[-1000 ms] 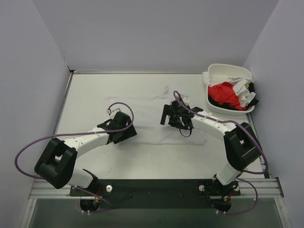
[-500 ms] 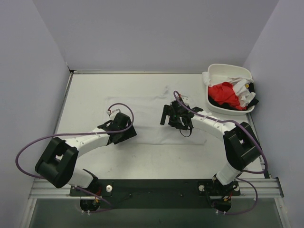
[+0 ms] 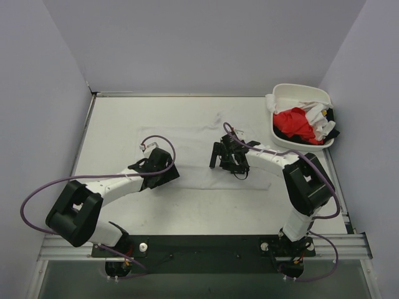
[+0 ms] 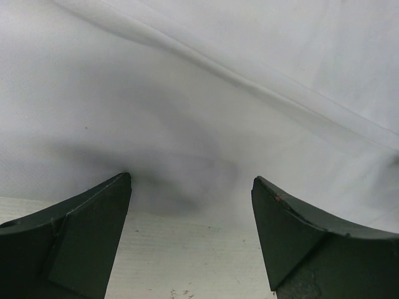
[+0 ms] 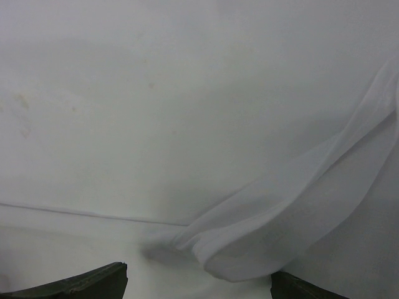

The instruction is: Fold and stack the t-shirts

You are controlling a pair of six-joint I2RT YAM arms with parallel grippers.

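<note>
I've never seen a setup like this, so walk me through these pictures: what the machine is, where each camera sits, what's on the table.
Two robot arms are bolted at the near edge of a table. The wide picture looks down from above: the left arm and right arm reach over a white t-shirt spread flat on it. At the right a white tub holds a red shirt and others. The two close-ups come from a camera on each wrist, looking past dark jaws at the white cloth. Both pairs of jaws are open and hold nothing.

Two robot arms (image 3: 118, 182) (image 3: 274, 161), one white t-shirt (image 3: 193, 134) spread flat, one red t-shirt (image 3: 293, 124), one white tub (image 3: 299, 88), one table (image 3: 124, 112)
</note>
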